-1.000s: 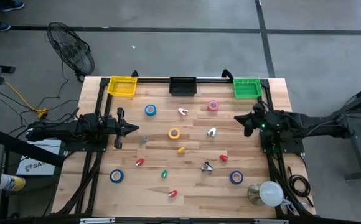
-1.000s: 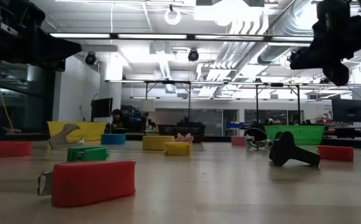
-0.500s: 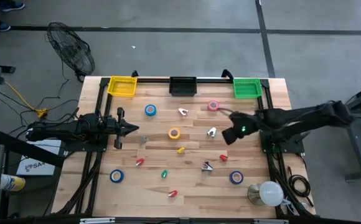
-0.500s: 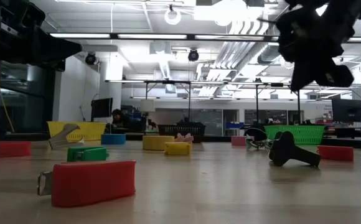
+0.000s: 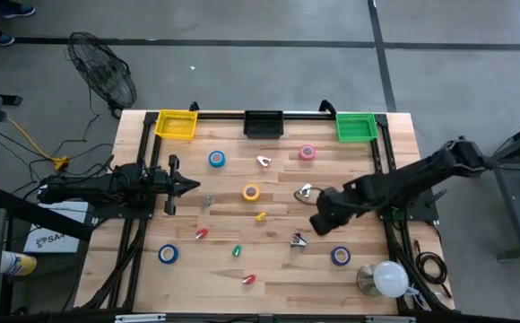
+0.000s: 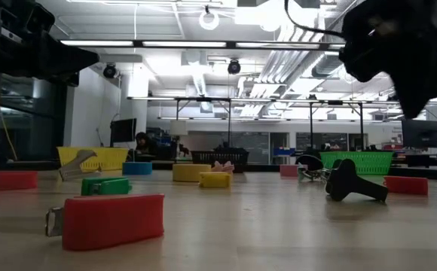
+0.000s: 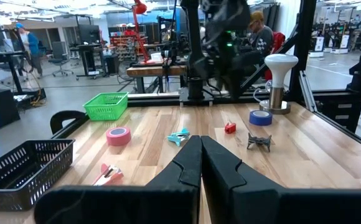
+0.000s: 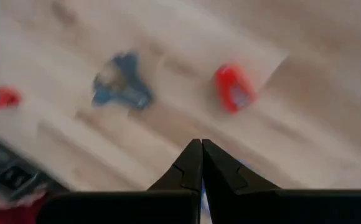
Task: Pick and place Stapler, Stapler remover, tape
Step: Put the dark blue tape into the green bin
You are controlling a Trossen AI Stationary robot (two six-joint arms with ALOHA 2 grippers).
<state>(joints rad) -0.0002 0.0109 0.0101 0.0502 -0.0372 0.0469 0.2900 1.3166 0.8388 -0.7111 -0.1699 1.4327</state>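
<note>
Pale wooden planks form the tabletop [image 5: 215,269], with a yellow basket [image 5: 175,125], a black basket [image 5: 263,124] and a green basket [image 5: 356,126] lined along its far edge. The right pincer [image 5: 318,222] is held above the planks with its fingers pressed together, empty, close to a red stapler [image 5: 322,228] and a dark stapler remover [image 5: 298,240]. The left pincer [image 5: 191,186], likewise closed on nothing, is parked at the left side.

For a clean pick, the fingers should be spread before descent and centred across the narrow body of the chosen piece.

Five tape rolls are counted, the nearest [image 5: 341,256] just beyond the right pincer; five small staplers, four removers and three baskets are counted
</note>
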